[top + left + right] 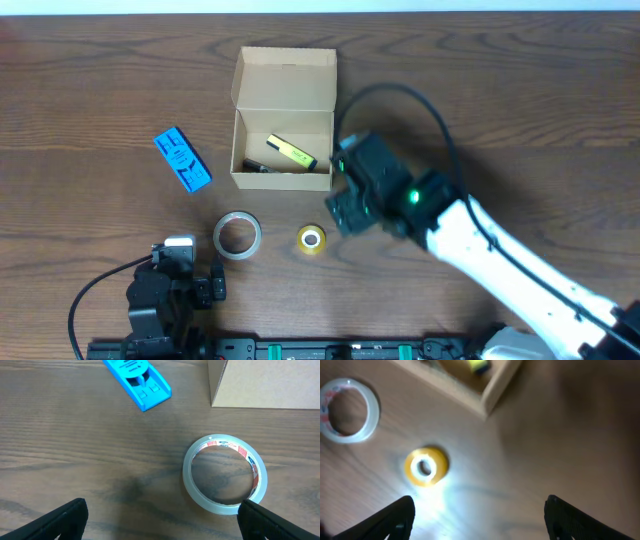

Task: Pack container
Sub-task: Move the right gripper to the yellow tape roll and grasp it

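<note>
Right fingers (395,520) spread and empty beside the open container (285,82), left fingers (60,520) spread, well apart.

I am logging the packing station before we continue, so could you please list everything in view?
container: one, tan cardboard, lid open, far middle of the table.
yellow marker: one, yellow and black, inside the container.
dark object: one, black, inside the container, too small to identify.
blue packet: one, blue, left of the container.
clear tape roll: one, clear, lying flat in front of the container.
yellow tape roll: one, yellow, right of the clear roll.
table: one, dark brown wood.
left claw: one, black, open, by the clear roll.
right claw: one, black, open, by the yellow roll.
</note>
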Available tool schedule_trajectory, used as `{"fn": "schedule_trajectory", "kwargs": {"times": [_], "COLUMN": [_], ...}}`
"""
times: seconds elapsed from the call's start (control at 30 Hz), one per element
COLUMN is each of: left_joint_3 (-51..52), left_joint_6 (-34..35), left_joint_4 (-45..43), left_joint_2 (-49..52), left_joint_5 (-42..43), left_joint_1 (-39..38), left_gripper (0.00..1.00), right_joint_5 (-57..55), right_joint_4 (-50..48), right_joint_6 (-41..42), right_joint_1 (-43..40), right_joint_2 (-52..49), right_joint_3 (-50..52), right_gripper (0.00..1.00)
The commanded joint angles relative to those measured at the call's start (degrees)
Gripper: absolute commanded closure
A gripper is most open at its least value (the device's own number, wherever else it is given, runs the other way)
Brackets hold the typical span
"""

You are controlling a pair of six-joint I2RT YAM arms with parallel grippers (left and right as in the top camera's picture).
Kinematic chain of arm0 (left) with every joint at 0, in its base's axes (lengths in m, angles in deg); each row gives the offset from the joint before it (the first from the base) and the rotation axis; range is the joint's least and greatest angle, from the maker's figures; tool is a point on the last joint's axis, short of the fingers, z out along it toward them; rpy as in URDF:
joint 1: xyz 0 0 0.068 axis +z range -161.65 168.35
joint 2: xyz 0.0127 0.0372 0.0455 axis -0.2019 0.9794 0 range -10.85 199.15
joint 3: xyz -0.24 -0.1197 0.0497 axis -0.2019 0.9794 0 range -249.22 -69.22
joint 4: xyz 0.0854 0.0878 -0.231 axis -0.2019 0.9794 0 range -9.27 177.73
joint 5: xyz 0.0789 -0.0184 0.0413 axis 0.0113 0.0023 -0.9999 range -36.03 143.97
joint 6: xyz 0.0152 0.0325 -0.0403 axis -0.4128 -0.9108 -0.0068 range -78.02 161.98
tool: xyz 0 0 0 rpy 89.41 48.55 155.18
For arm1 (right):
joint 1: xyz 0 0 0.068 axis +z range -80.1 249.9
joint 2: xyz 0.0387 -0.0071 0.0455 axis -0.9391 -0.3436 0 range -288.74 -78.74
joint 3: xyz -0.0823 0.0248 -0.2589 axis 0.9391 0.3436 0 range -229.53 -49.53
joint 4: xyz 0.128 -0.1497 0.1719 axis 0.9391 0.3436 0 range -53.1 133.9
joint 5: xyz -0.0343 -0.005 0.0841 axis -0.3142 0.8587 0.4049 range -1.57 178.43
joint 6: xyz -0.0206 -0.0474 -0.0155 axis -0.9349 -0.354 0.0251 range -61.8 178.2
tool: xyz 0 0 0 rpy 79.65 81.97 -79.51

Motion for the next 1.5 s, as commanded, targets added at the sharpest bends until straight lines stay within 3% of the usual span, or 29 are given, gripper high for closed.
{"fn": "schedule_trajectory", "kwargs": {"times": [0.0, 0.13, 0.33, 0.5, 0.77, 1.47], "left_joint_3": [0.4, 0.4, 0.4, 0.4, 0.4, 0.4], "left_joint_6": [-0.2, -0.2, -0.2, -0.2, -0.2, -0.2], "left_joint_4": [3.0, 3.0, 3.0, 3.0, 3.0, 3.0], "left_joint_2": [-0.3, -0.3, -0.3, -0.3, -0.3, -0.3], "left_joint_5": [-0.6, -0.6, -0.6, -0.6, -0.6, -0.6], "left_joint_1": [-0.2, -0.2, -0.2, -0.2, -0.2, -0.2], "left_gripper": [0.05, 0.05, 0.05, 0.05, 0.05, 0.05], "right_joint_5": [-0.3, -1.0, -4.8, -5.3, -2.5, -2.1], "right_joint_4": [-3.1, -8.8, -9.4, -11.3, -15.5, -17.6], "right_joint_6": [15.8, 22.9, 36.5, 41.7, 42.3, 42.2], "right_joint_1": [3.7, 7.1, 9.3, 9.4, 9.4, 9.4], "right_joint_2": [1.4, -0.3, -4.6, -8.6, -15.6, -20.8], "right_joint_3": [5.4, 9.2, 9.8, 9.8, 9.8, 9.8], "right_gripper": [0.18, 0.19, 0.19, 0.2, 0.23, 0.24]}}
